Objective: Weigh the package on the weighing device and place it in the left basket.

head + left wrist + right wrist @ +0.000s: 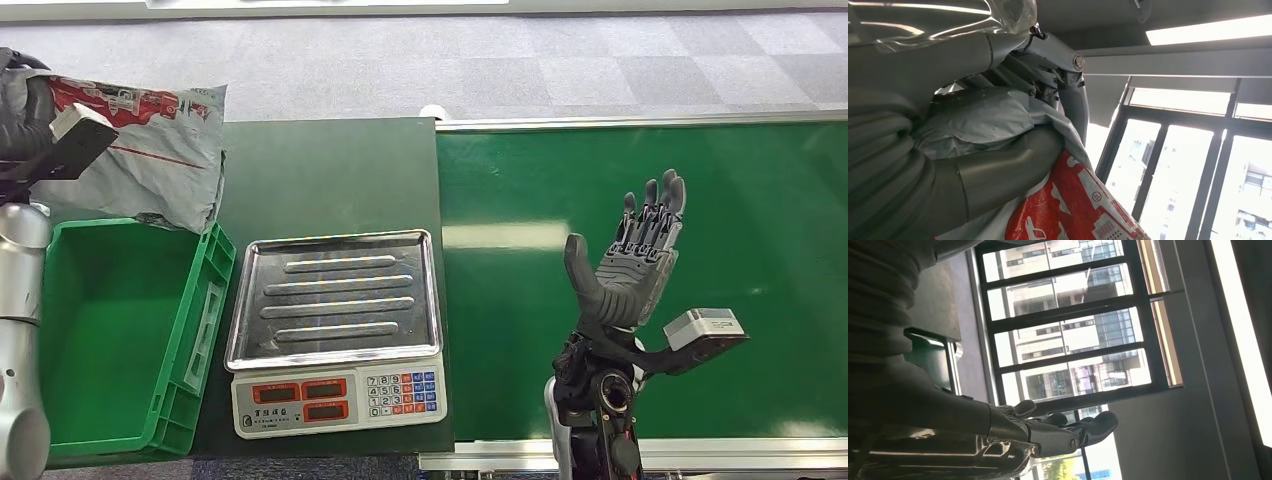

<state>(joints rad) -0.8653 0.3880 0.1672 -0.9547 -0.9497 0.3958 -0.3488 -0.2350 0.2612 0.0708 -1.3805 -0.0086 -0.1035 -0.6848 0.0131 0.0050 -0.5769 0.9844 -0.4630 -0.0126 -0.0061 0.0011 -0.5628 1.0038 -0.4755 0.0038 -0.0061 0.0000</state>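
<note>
Fingers of your left hand (998,170) are wrapped around the crumpled grey plastic mailer package with red print (160,150); the left wrist view shows the thick thumb pressed across the bag. In the head view that hand sits at the far left edge, mostly hidden behind its wrist camera, so how deep the grip goes is hard to judge. The package hangs raised beyond the far rim of the green plastic crate-style basket (195,330), partly over the dark green table mat (330,175) and not yet inside.

Your right hand (640,260) is held up with fingers straight and apart, carrying nothing, over the bright green conveyor belt (760,250), well clear of the work.

The silver ribbed steel tray of the white electronic scale (335,300) lies bare just beside the basket, so weighing looks done, though you cannot read the displays. Treat this as the drop step: bring the package back over the middle of the basket, lower it until the limp bottom edge is below the rim, then let go. The soft bag may drape over the near wall if you release too soon.
</note>
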